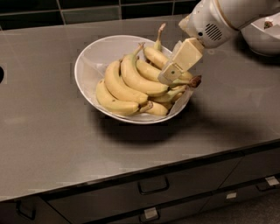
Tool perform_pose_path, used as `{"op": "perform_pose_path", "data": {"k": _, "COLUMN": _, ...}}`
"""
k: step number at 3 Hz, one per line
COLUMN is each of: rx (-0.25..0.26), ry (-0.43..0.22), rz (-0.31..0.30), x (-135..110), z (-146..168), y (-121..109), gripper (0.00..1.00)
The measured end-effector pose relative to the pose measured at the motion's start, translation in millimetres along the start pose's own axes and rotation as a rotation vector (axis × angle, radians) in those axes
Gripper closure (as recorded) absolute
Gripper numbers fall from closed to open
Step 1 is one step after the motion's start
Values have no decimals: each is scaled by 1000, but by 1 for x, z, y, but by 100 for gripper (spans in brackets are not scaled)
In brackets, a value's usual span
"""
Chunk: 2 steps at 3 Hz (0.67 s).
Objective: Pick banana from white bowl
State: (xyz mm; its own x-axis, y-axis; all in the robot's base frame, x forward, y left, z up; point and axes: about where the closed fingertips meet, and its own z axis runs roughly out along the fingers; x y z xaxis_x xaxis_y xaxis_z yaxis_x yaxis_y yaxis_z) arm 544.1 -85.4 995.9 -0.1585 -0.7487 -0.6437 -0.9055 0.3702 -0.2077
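Cream, boxy, hard-plastic claw, slanted down-left from a smooth, rounded white arm housing with a small vent grille; wide or narrow: cannot tell

Directly under the claw tip, crossing beneath it: long, fairly straight yellow banana, smooth matte skin, brown darkened end with a short point poking out just right of the claw

Around and below the claw: wide, shallow, round, glossy white bowl, claw over its right half

Left of the claw, same bowl: more curved yellow bananas, packed side by side, stems towards the far rim

Under it all: flat grey counter, dull sheen

Well right of the claw, past the arm: second white bowl, cut by the frame edge

Behind the claw: dark glossy tiles

Below and in front: dark drawers with slim bar handles
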Motion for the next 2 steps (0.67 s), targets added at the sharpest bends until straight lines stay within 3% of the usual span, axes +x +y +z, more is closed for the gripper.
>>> {"op": "perform_pose_path", "data": {"k": 1, "rx": 90, "ry": -50, "rz": 130, "x": 8, "z": 0, "y": 0, "gripper": 0}}
{"op": "perform_pose_path", "data": {"k": 2, "rx": 174, "ry": -37, "rz": 246, "x": 18, "z": 12, "y": -9, "gripper": 0}}
